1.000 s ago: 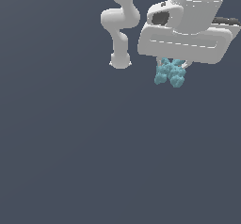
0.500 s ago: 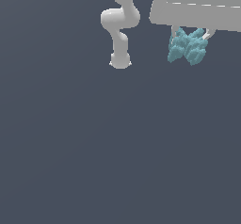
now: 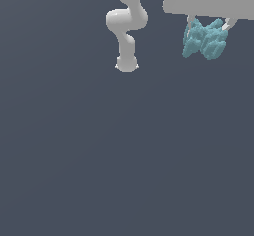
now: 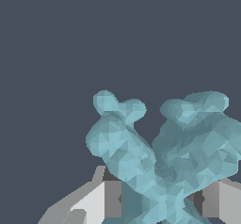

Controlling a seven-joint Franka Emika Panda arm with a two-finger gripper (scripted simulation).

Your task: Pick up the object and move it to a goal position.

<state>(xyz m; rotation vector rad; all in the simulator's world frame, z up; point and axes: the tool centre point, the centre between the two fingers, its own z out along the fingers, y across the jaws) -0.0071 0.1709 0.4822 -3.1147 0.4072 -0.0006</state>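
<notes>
At two o'clock in the exterior view, the gripper (image 3: 206, 29) has its jaws clamped on the teal X-shaped object (image 3: 204, 39), which hangs directly beneath them, between the fingers (image 4: 101, 199).

Object (image 3: 204, 39) light teal, faceted; tool (image 3: 208, 24) white-grey; background dark slate.

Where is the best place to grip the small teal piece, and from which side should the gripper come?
Probably at the narrow middle where the lobes of the teal piece meet, coming from above, much as the gripper holds it now: a finger on either side of that waist, lobes free. The bumpy lobes look harder to pinch.
</notes>
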